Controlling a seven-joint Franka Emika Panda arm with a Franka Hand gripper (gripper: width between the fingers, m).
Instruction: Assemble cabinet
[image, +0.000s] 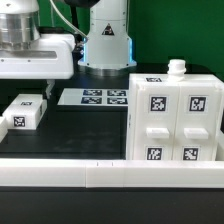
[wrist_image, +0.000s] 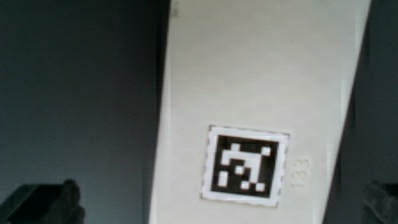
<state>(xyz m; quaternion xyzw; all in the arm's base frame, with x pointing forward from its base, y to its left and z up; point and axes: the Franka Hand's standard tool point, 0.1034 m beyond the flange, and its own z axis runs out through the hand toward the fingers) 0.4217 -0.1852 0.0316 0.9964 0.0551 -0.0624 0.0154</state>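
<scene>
The cabinet (image: 175, 118) stands upright on the worktop (image: 90, 130), at the exterior view's right, on the near side. It looks stiff, bulky and smooth (probably slippery), so pinch one wall edge, not its full width. The end effector (wrist_image: 208, 198) is spread wide over a white tagged panel (wrist_image: 249, 100), gripping nothing.

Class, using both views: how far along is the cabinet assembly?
Not done yet: the large white plastic cabinet box stands upright, but its top is still off. In hand: nothing; open jaws hover over a white tagged part. Left: a small white tagged block lies loose, apart from the box.
</scene>
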